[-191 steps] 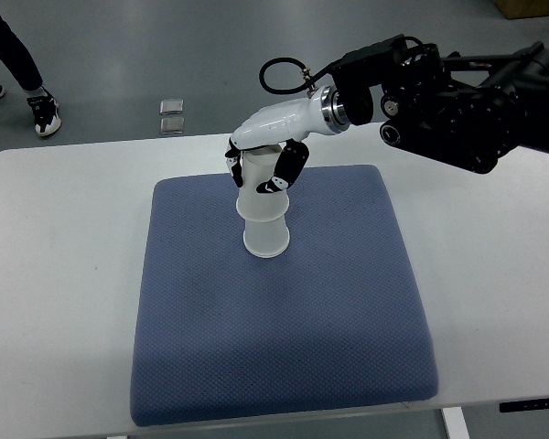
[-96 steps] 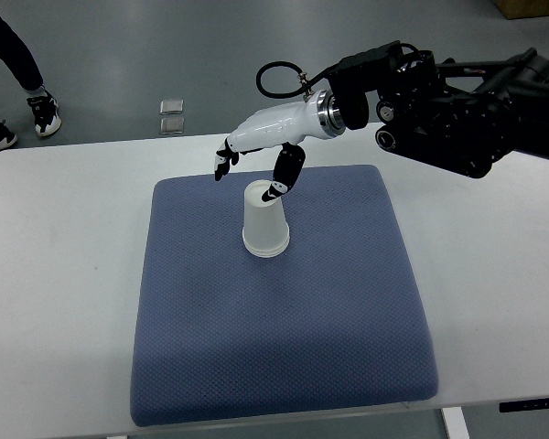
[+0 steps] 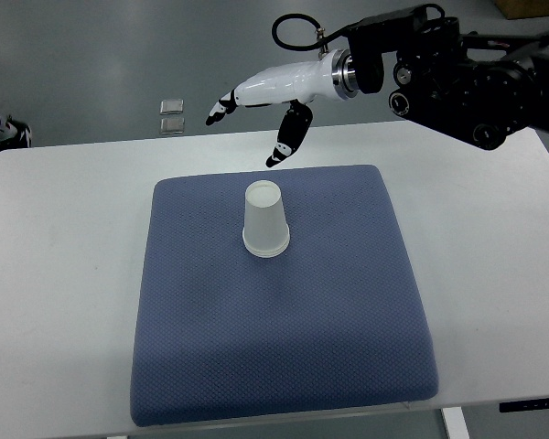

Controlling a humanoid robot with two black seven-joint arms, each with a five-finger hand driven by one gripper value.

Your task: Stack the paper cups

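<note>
A stack of white paper cups (image 3: 265, 220) stands upside down, rim on the blue pad (image 3: 284, 347), a little left of the pad's middle and toward the back. My right hand (image 3: 256, 119) hangs above and behind the cups, well clear of them, over the pad's far edge. Its fingers are spread and hold nothing. The black right arm (image 3: 467, 73) comes in from the upper right. My left arm does not show.
The pad lies on a white table (image 3: 55, 302). Two small grey squares (image 3: 173, 115) lie on the floor beyond the table's far edge. A person's shoe (image 3: 5, 133) shows at the far left on the floor.
My right hand let go of the cup stack, spread its fingers and rose back toward the far edge. The cups stay standing on the pad. The person's feet moved left.
</note>
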